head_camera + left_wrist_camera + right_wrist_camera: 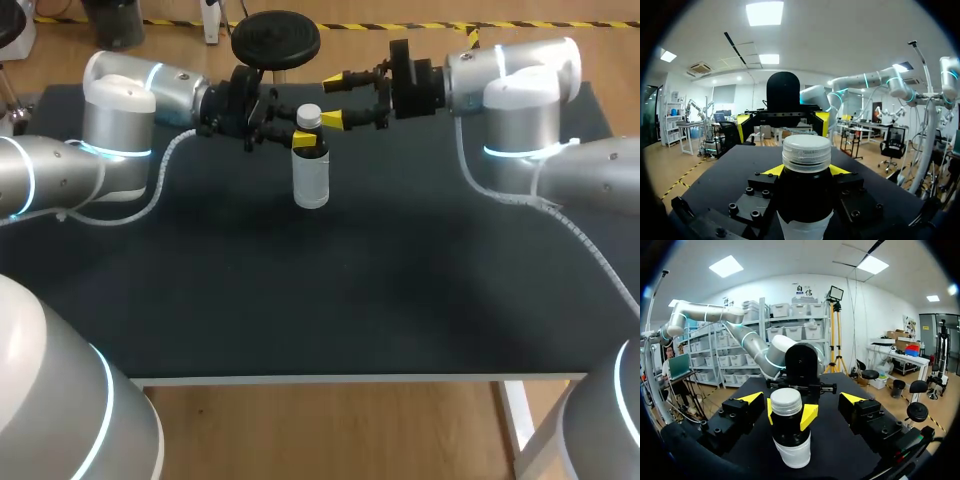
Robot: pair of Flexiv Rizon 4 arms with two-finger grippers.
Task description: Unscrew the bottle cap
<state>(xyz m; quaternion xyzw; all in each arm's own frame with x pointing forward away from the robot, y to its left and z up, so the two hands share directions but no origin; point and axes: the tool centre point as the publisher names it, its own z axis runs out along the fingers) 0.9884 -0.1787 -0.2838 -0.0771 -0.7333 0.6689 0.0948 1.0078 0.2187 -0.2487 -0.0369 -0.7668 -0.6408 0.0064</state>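
Status: early, no unscrewing visible yet.

- The bottle [311, 175] is standing upright on the bench [330, 290], toward the far middle, between the two arms.
- The left claw [306, 140] is gripping the bottle at the dark neck, just under the cap [309, 115]. In the right wrist view its yellow fingertips [809, 416] are pressing the neck from both sides. Judgement: the bracing hold is done.
- The right claw [334, 102] is hanging wide open at cap height, pointing at the cap from the right. In its own wrist view the fingers are standing well apart on either side of the bottle, touching nothing. In the head view the tips are sitting just beside the cap, not yet around it.
- The cap is sitting level on the neck. No gap or tilt is showing in either wrist view, so I am judging it still fully seated.

Remaining, as I read it:
1. The right claw is needing to come forward around the cap and close on it.
2. It will then be turning the cap, probably with several re-grips, while the left claw holds the bottle against the twist.
3. Last, it will be lifting the cap free.
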